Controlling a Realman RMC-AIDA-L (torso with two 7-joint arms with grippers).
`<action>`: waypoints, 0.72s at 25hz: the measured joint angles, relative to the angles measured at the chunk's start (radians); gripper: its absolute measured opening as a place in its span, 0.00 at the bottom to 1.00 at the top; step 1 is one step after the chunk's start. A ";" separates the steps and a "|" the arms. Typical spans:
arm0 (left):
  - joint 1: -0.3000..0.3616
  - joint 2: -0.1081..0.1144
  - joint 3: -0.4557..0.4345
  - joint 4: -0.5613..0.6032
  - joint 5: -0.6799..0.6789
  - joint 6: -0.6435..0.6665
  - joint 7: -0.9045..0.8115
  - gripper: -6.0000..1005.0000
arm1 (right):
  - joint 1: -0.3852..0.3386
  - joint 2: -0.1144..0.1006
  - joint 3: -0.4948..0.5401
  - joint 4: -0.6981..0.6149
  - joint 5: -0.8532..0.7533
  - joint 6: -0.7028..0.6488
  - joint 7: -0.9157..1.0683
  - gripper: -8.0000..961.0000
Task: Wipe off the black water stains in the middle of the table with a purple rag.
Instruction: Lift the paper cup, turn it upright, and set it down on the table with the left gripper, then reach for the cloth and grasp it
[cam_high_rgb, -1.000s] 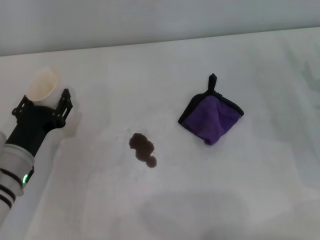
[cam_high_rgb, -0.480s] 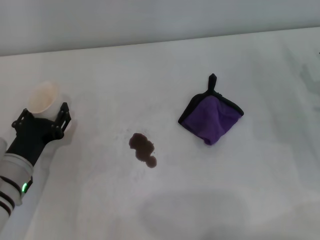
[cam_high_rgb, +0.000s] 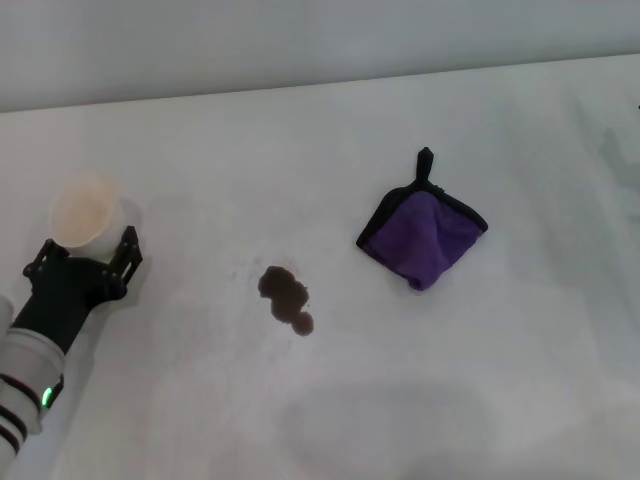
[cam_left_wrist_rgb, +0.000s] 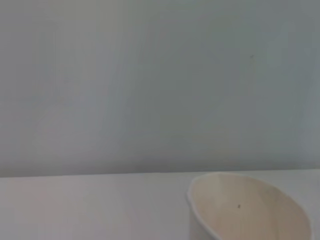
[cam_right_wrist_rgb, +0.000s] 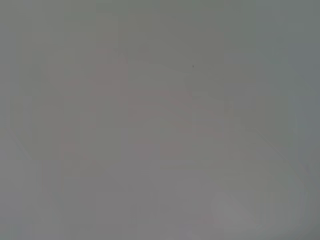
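Note:
The black water stains (cam_high_rgb: 287, 297) lie as a small dark blotch on the white table (cam_high_rgb: 500, 380), near its middle. The purple rag (cam_high_rgb: 425, 232), black-edged with a loop tab pointing away from me, rests flat to the right of the stains and apart from them. My left gripper (cam_high_rgb: 86, 254) is at the far left of the table, its fingers around a white paper cup (cam_high_rgb: 82, 210). It still holds the cup. The right gripper is out of view, and its wrist view shows only a blank grey surface.
The paper cup (cam_left_wrist_rgb: 250, 210) is tilted at the table's left side, between the left gripper's fingers. The table's far edge (cam_high_rgb: 320, 85) meets a grey wall.
The left gripper still holds the cup and has lowered it toward the table. The cup, tilted between the fingers a second ago, is still tilted there.

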 joint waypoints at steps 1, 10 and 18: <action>0.007 0.001 0.000 0.006 0.001 0.007 -0.001 0.69 | 0.000 0.000 0.000 0.000 0.000 0.000 0.000 0.90; 0.061 0.002 -0.011 0.025 -0.009 0.054 -0.006 0.81 | 0.002 0.000 0.000 -0.004 -0.001 0.000 0.000 0.89; 0.115 0.003 -0.008 0.049 -0.009 0.091 -0.008 0.89 | 0.003 -0.001 0.003 -0.008 -0.001 0.000 0.000 0.89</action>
